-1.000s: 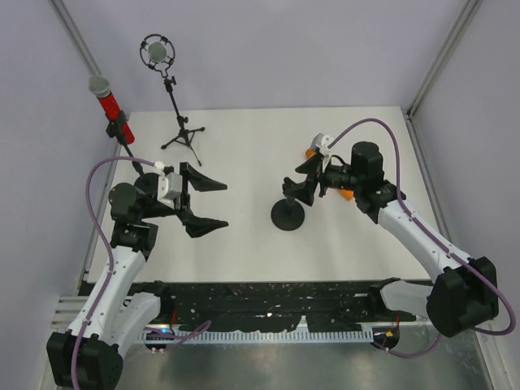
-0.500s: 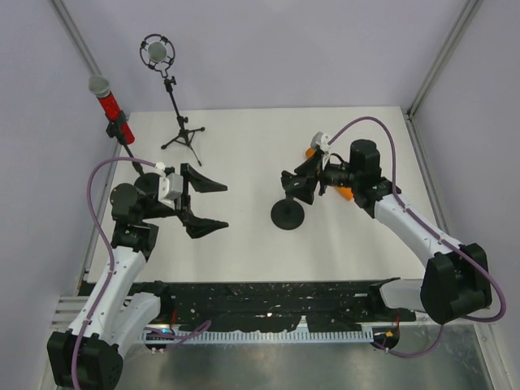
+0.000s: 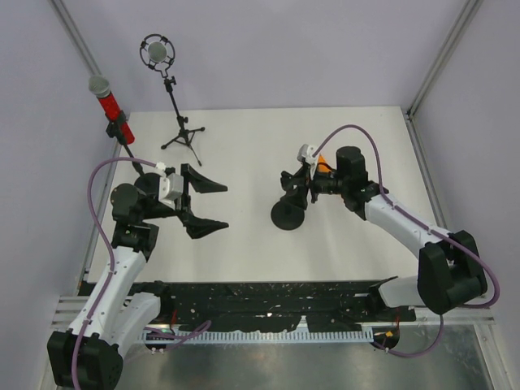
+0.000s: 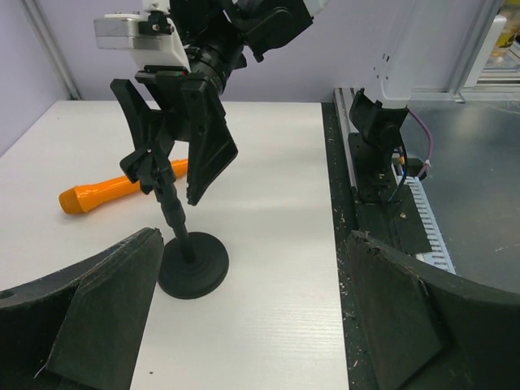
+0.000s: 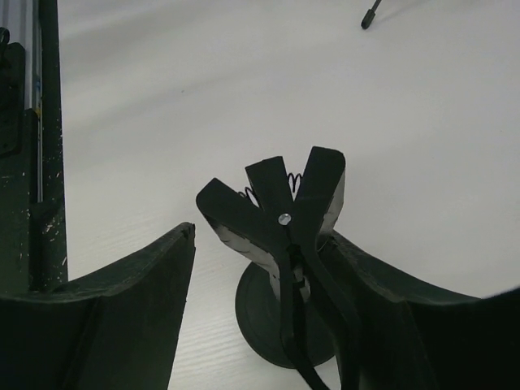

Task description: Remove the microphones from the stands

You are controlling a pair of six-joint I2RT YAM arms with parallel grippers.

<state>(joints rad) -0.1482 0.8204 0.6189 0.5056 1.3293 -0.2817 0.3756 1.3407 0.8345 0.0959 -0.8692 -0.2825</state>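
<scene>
A black stand with a round base (image 3: 287,215) (image 4: 193,264) stands mid-table, its spring clip (image 5: 280,207) at the top holding nothing. My right gripper (image 3: 291,191) (image 5: 268,236) (image 4: 162,175) is open and straddles that clip: the right finger touches it, the left finger is apart from it. An orange microphone (image 4: 122,188) lies flat on the table behind the stand, mostly hidden by the right wrist in the top view (image 3: 322,162). My left gripper (image 3: 223,206) (image 4: 253,244) hangs wide open left of the stand, with nothing between its fingers.
A red microphone (image 3: 104,97) sits clipped in a tall stand at the far left edge. A round studio microphone (image 3: 158,52) stands on a tripod (image 3: 183,134) at the back left. A black rail (image 4: 382,187) runs along the table's near edge.
My right gripper has moved left, onto the stand's clip, and its jaws have narrowed. The left arm has not moved.
</scene>
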